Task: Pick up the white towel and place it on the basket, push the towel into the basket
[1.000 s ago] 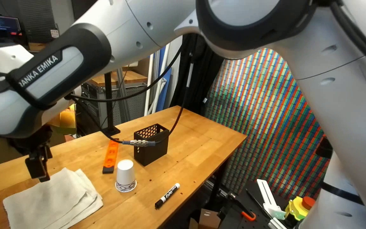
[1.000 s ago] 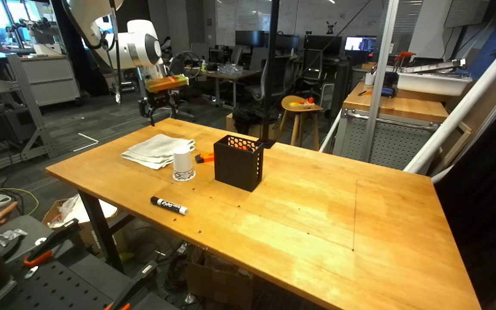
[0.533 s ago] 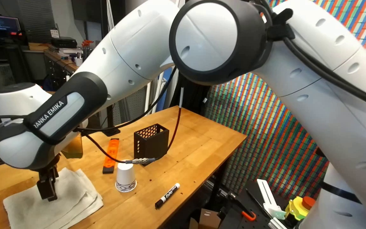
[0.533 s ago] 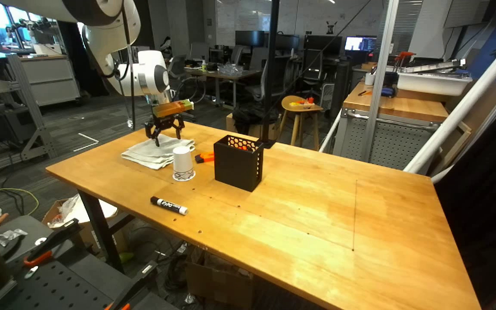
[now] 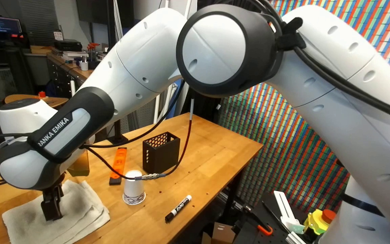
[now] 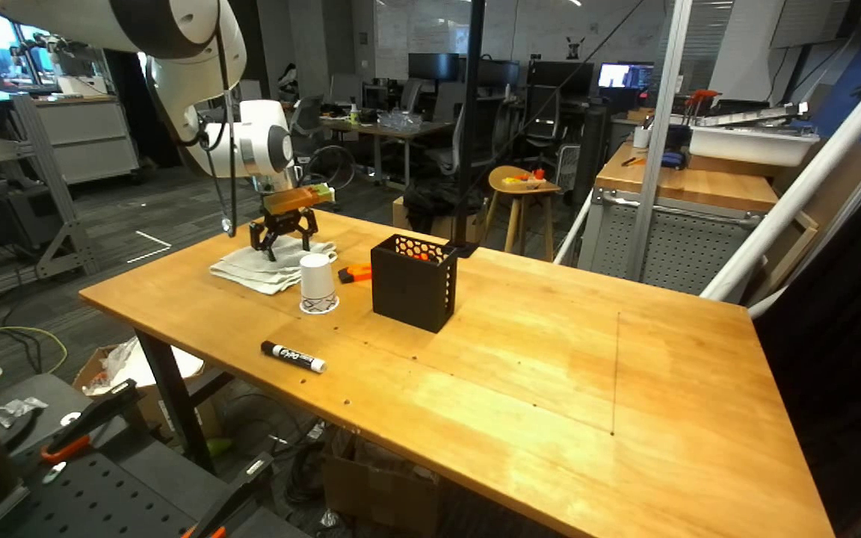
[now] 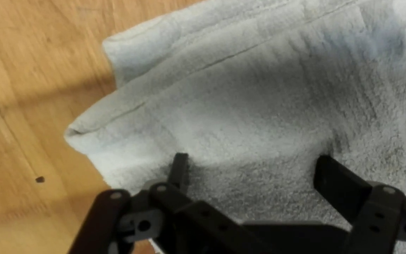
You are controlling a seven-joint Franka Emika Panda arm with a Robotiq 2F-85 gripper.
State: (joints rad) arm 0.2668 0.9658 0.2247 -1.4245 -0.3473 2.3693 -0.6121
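The white towel lies folded flat on the wooden table, and it also shows in an exterior view. It fills most of the wrist view, with its folded corner at the left. My gripper points down with its two fingers wide apart. Both fingertips press into the towel's top layer and dent it; no cloth is pinched between them. The gripper also shows on the towel in both exterior views. The basket, a black box with honeycomb holes, stands upright farther along the table.
An upside-down white paper cup stands between towel and basket. An orange tool lies behind the cup. A black-and-white marker lies near the table edge. A cable hangs from the arm, passing in front of cup and basket.
My gripper has come down from above the towel's far edge onto the towel, staying open. The towel's surface is now slightly dented. Cup, marker and basket have not moved.
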